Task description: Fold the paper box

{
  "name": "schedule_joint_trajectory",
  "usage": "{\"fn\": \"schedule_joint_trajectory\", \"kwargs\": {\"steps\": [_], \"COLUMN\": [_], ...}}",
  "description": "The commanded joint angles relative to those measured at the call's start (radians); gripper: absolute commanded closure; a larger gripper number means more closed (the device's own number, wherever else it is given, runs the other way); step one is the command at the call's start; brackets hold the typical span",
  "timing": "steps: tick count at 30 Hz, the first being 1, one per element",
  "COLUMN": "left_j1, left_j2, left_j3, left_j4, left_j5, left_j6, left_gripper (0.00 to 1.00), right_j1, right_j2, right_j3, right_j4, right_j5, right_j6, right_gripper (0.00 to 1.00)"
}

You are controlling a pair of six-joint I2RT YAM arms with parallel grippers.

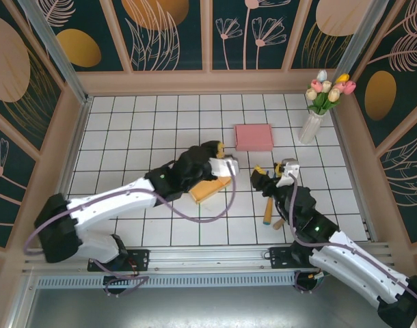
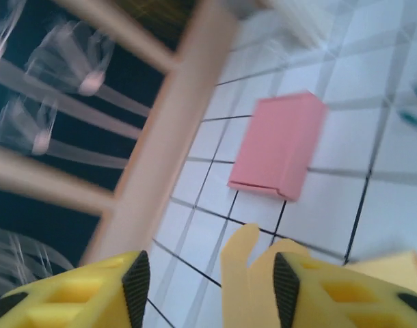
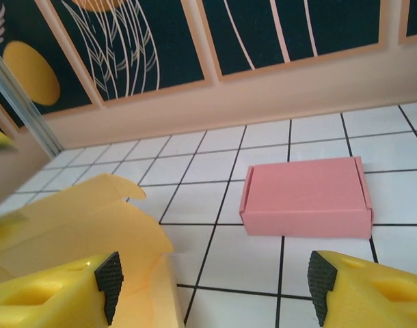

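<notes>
Yellow paper box (image 1: 210,189) on table (image 1: 126,137), flap (image 2: 239,266) loose between released jaws of left gripper (image 2: 210,287), right gripper (image 3: 215,287) released beside it; risk: an off-centre pinch creases the flap crooked or shoves the box toward the pink box (image 1: 253,137).

The far box (image 1: 253,137) is plain pink and the near box (image 1: 210,188) yellow-orange, on a table (image 1: 140,137) of white tiles with black lines — the walls (image 1: 167,34) are dark teal with gold ovals and pale drawn flowers, the tulips (image 1: 329,89) pink, yellow and white.
</notes>
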Motion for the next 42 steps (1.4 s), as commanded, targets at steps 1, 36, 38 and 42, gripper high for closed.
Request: {"fn": "schedule_joint_trajectory", "kwargs": {"steps": [1, 36, 38, 42], "left_j1": [0.005, 0.149, 0.149, 0.149], "left_j2": [-0.056, -0.186, -0.184, -0.201], "left_j3": [-0.009, -0.580, -0.591, -0.620], "left_j4": [-0.090, 0.421, 0.436, 0.464], "left_j5": [-0.257, 0.124, 0.127, 0.158], "left_j6": [-0.735, -0.729, -0.717, -0.714], "left_gripper": [0.47, 0.72, 0.81, 0.93], "right_j1": [-0.006, -0.036, -0.038, -0.043], "right_j2": [0.094, 0.884, 0.921, 0.979], "right_j3": [0.059, 0.513, 0.552, 0.633], "right_j4": [0.006, -0.228, -0.258, -0.329], "right_j5": [-0.092, -0.310, -0.313, -0.310], "right_j6": [-0.009, -0.164, -0.186, -0.230], "right_gripper": [0.26, 0.36, 0.38, 0.45]}}
